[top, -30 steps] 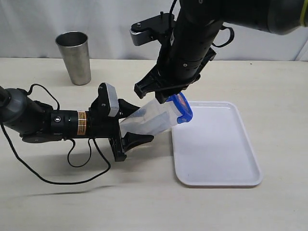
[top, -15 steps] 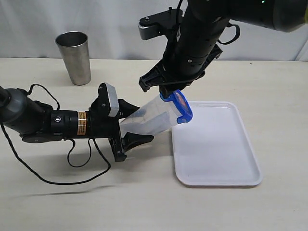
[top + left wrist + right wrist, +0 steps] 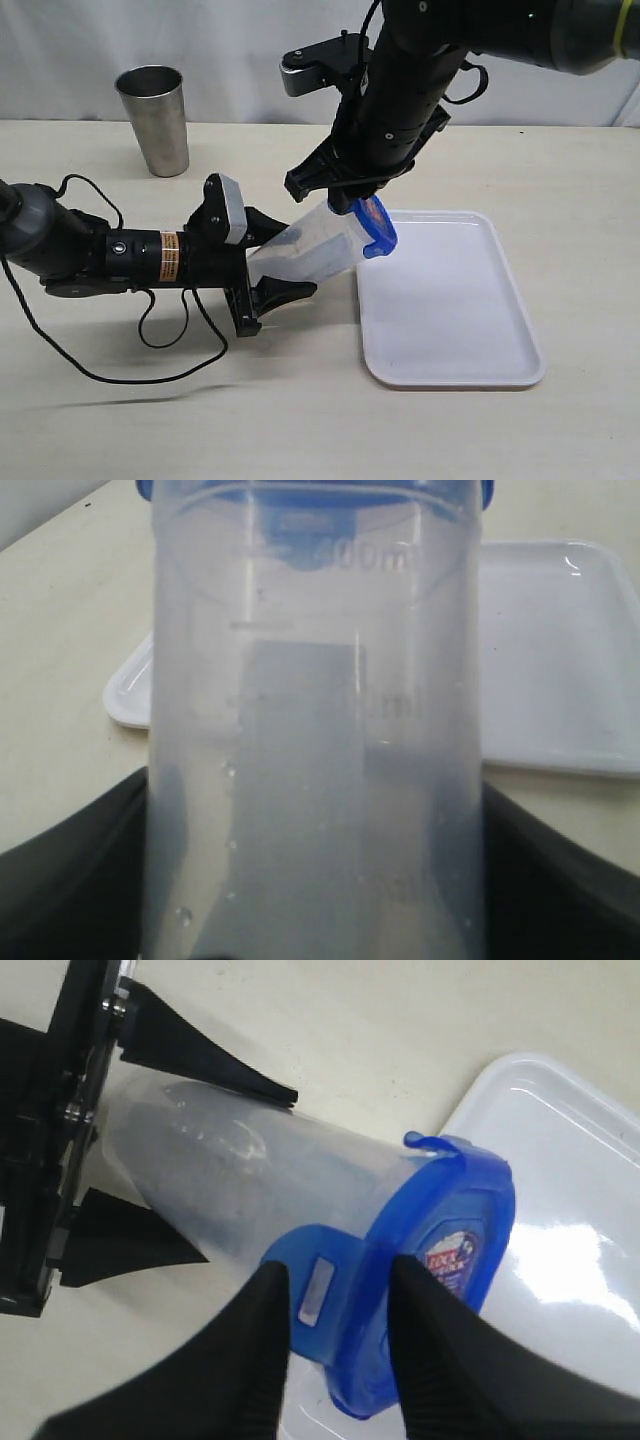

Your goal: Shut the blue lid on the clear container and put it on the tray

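Clear container (image 3: 310, 250): held tilted, base toward the left arm, mouth pointing over the far left corner of the tray (image 3: 450, 330). It is lifted off the surface (image 3: 100, 420) and does not rest on the tray.

Blue lid (image 3: 375, 225): seated on the container's mouth, sticker face outward.

Left claw (image 3: 283, 258): clamped on the container's lower body, one finger on each side.

Right claw (image 3: 335, 195): lowered onto the lid from above. Its jaws stand apart astride one side flap; whether they pinch it cannot be told.

Steel cup (image 3: 155, 120): upright at the far left of the surface, well apart, not involved.

Progress, as judged:
- Done: lid set on the mouth.
- In hand: snapping the flaps. One flap appears to stick out unlatched, while the one between the right fingers looks folded down.
- Left: remaining flaps, then standing the container on the tray and letting go.

Views compared:
- Exterior: the only one showing both arms, the tilt, the gap to the surface and the cup.
- Right wrist: the only one showing the lid (image 3: 430, 1270) closely, with sticker and raised flap, and the right claw (image 3: 340, 1270) against the rim.
- Left wrist: looks along the container (image 3: 315, 760) wall. It shows moulded volume marks, a label seen from behind, dark fingers at both sides and the tray (image 3: 560, 660) beyond. The flaps' latching is hidden here.
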{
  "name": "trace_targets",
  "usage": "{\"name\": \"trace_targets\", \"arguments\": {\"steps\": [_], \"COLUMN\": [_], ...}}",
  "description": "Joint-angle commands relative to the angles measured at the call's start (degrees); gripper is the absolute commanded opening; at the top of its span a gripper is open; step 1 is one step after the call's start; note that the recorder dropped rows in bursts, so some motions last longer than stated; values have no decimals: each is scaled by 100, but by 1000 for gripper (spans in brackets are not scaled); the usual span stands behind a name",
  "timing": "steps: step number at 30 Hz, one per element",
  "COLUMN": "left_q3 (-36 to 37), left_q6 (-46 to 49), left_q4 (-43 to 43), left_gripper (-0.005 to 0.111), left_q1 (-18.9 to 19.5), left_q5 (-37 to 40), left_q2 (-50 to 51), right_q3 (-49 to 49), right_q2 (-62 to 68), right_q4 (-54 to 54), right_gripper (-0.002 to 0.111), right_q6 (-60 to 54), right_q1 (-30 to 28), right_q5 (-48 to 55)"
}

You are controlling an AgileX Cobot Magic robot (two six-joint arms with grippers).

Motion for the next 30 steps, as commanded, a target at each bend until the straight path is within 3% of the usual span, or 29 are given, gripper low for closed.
{"name": "trace_targets", "arguments": {"steps": [1, 20, 30], "left_q3": [9, 9, 9], "left_q6": [-18, -18, -18], "left_q4": [-77, -77, -77], "left_gripper": [0, 0, 0], "left_q1": [-39, -39, -39], "left_q5": [-232, -264, -264], "left_q2": [-101, -101, -101], "right_q3": [-22, -22, -22], "right_q2": [216, 624, 795], "right_q4": [204, -302, -89], "right_gripper": [26, 28, 23], "right_q6": [-170, -237, -703], "right_q1": [2, 469, 641], "right_q5": [71, 248, 331]}}
